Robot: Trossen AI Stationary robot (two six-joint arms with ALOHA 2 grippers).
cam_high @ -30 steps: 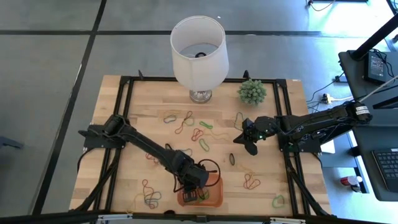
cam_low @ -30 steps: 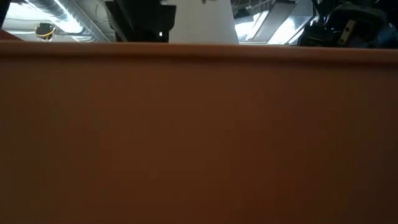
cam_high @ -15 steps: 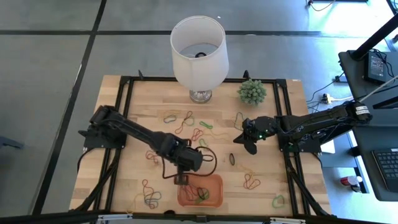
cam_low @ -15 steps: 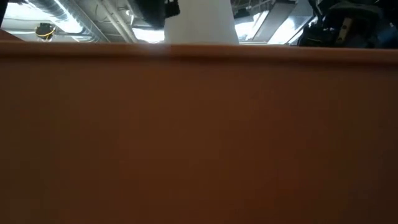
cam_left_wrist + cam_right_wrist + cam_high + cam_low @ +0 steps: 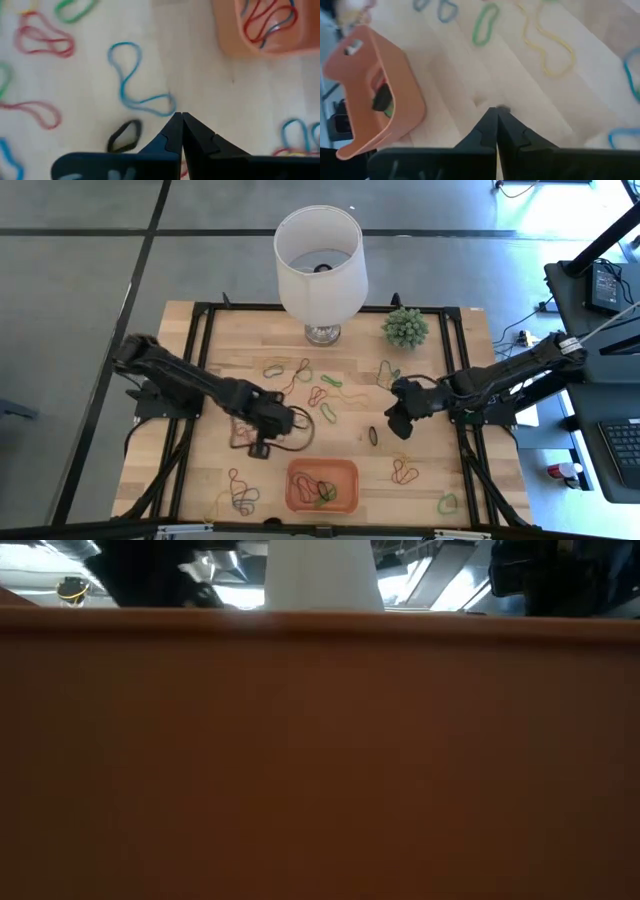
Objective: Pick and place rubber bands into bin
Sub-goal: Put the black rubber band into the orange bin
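Overhead layout. A light wooden worktop [image 5: 420, 480] in a black frame stands on a grey floor with dark lines. At its far edge are a white lamp [image 5: 320, 265] and a small green plant [image 5: 405, 327]. The rubber bands [image 5: 318, 395] lie scattered over the middle and near parts of the wood. The orange bin [image 5: 322, 485] sits at the near edge, centre, with several bands inside; in the low view its wall fills nearly the whole picture, with only a strip of ceiling above.

Left claw [image 5: 259, 449]: over bare wood just left of and beyond the bin, fingers pressed together and holding nothing, as the left wrist view [image 5: 181, 120] shows, beside a blue band [image 5: 135, 80] and a black band [image 5: 123, 136].

Right claw [image 5: 397, 426]: right of centre, fingers pressed together and empty [image 5: 496, 114], near a black loop [image 5: 373, 436].

Change over the past second: the left claw has withdrawn from above the bin to the wood beside it, and the right claw has shifted slightly nearer.

Free space: bare wood lies between the two claws and along the left edge.
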